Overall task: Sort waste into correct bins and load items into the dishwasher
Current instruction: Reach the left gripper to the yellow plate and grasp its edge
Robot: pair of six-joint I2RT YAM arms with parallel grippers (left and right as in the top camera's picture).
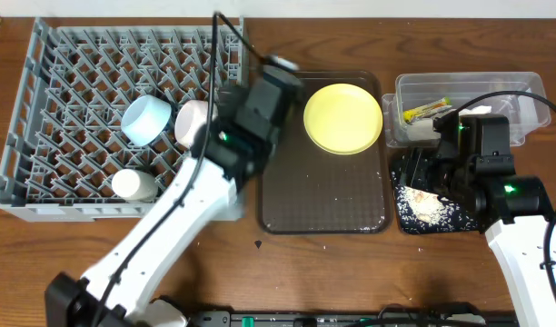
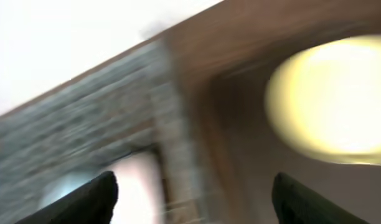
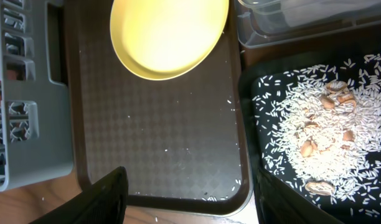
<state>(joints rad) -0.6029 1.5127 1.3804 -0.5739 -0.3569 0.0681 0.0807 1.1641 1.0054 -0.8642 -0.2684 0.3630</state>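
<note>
left gripper (image 2: 197,200): fingers wide apart, nothing between them, though the picture is smeared. right gripper (image 3: 192,199) gapes empty too, with the brown tray (image 3: 165,143) just beneath. ahead of both lies the yellow plate (image 3: 169,34), flat on the tray. it looks stiff, light and likely slick, so pinch its rim. grey rack (image 3: 28,93) sits left of the right fingers.

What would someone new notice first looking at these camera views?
The bright yellow plate on the dark brown serving tray at mid-table stands out first. Left of it, the big grey dish rack holds a light blue bowl, a white bowl and a white cup. At the right, a heap of rice scraps lies in the black tray.
</note>
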